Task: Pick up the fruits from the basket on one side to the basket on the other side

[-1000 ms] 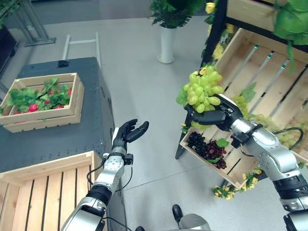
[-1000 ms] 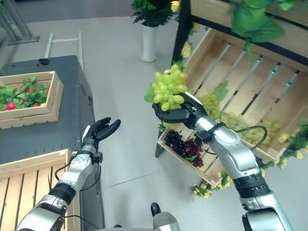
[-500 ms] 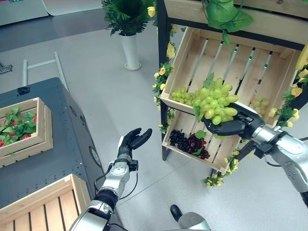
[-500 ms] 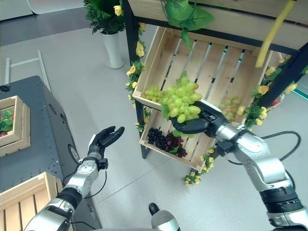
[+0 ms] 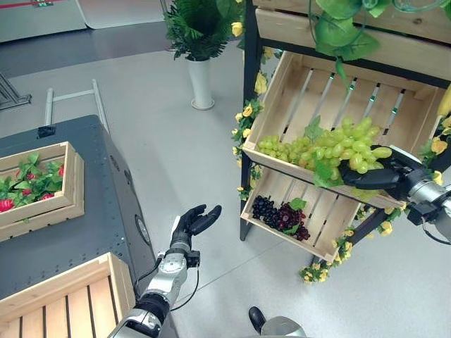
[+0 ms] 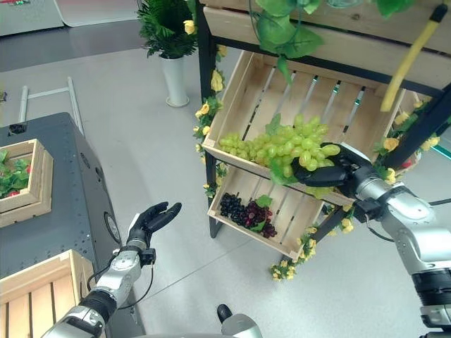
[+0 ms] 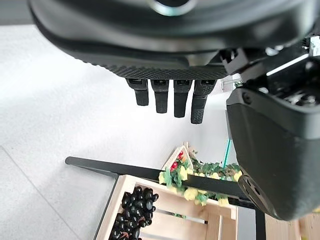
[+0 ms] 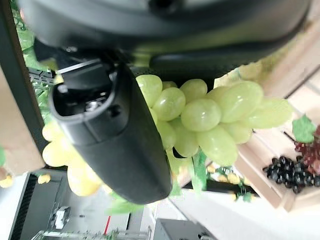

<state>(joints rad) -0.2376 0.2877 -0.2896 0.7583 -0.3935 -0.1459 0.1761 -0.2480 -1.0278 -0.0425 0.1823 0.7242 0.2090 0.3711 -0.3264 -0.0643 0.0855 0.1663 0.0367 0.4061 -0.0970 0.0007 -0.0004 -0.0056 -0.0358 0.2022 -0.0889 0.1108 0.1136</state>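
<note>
My right hand (image 5: 375, 177) is shut on a bunch of green grapes (image 5: 354, 146), holding it over the front edge of the shelf's upper wooden crate (image 5: 331, 98). More green grapes (image 5: 280, 147) lie in that crate, just left of the held bunch. In the right wrist view the thumb (image 8: 120, 150) curls over the green grapes (image 8: 210, 117). Dark grapes (image 5: 278, 212) lie in the lower crate (image 5: 324, 218). My left hand (image 5: 190, 222) hangs open above the floor beside the dark table, its fingers (image 7: 167, 100) straight and holding nothing. A slatted crate (image 5: 67, 299) sits at the lower left.
A crate of red fruit and leaves (image 5: 35, 186) rests on the dark table (image 5: 99, 211). A plant in a white vase (image 5: 201, 83) stands behind the shelf's black frame (image 5: 248, 84), which is trimmed with yellow flowers. A white frame (image 5: 70, 98) lies on the floor.
The camera has swung toward the shelf. My right hand has carried the green grapes rightward to the upper crate's front edge. The left hand keeps its open pose.
</note>
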